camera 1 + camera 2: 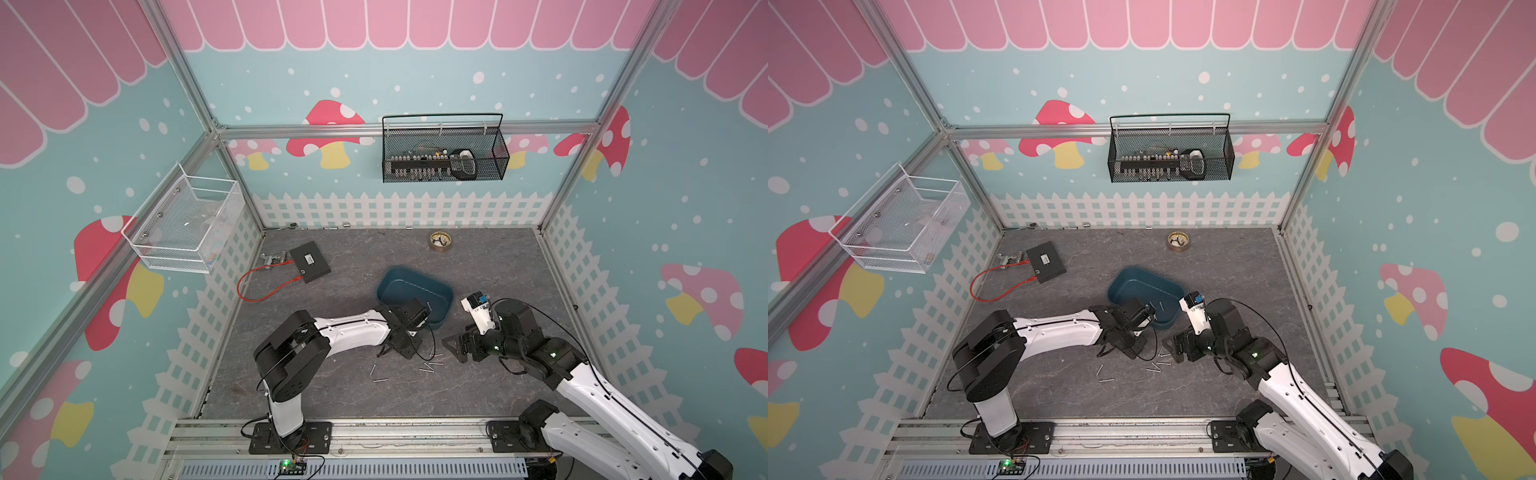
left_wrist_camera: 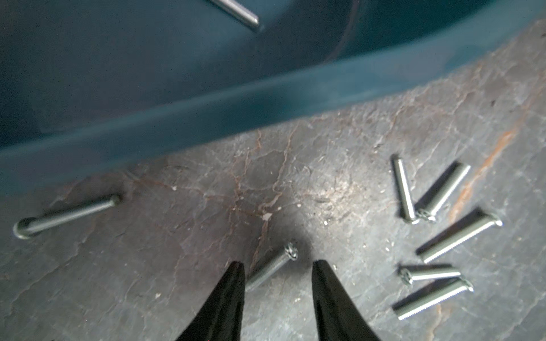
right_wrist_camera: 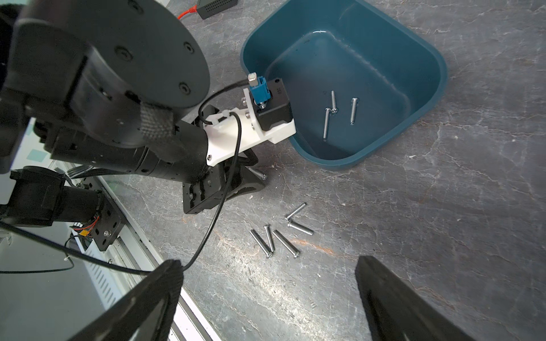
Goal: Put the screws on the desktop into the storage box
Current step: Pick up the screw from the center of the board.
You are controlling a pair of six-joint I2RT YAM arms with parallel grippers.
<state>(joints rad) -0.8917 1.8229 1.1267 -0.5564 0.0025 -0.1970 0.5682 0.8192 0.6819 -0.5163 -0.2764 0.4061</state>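
Nearest to the robot's base, two loose screws (image 1: 381, 380) lie on the desktop (image 1: 332, 395), and a little further lies a cluster of five (image 3: 286, 243). Above them hangs the right gripper (image 3: 269, 263), spread wide and empty. The left gripper (image 2: 277, 264) stands partly open astride one slanted screw (image 2: 267, 270), which is not clamped yet. I think it should keep its tips low and pinch the shank squarely, otherwise the pin may roll away. Just behind, the storage box (image 3: 437, 68) holds three screws (image 3: 353, 110).
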